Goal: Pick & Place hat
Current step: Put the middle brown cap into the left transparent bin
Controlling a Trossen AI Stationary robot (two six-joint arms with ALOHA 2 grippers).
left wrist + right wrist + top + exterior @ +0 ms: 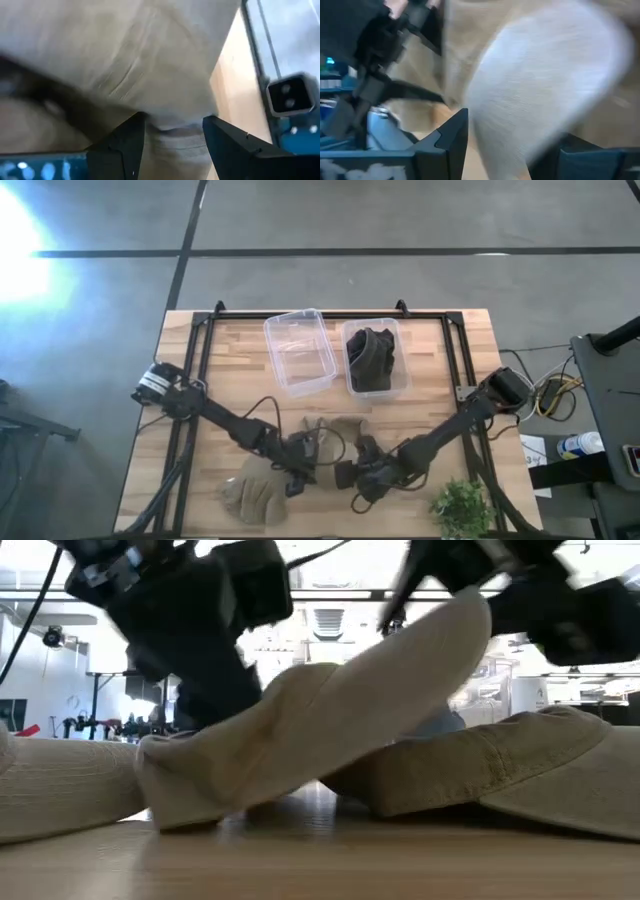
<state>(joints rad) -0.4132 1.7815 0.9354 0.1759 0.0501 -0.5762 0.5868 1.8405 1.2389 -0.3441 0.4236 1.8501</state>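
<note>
Tan fabric hat (335, 430) was straddled by open left gripper (172, 135); right gripper (512, 145) was part open; whether it was closing can't be told. Grip shd be closed on brim fully before lift.

The left arm is extended diagonally from the rear left of the table (470, 330) toward its front centre, elbow bent midway. The left gripper (303, 465) is lowered near the table's front edge; its fingers (127, 145) are seen spread apart. The right arm is extended from the table's right side toward the same front-centre area, mirrored against the left. The right gripper (362, 472) is positioned just beside the left gripper, its fingers (452, 140) set apart with pale fabric between them.
</note>
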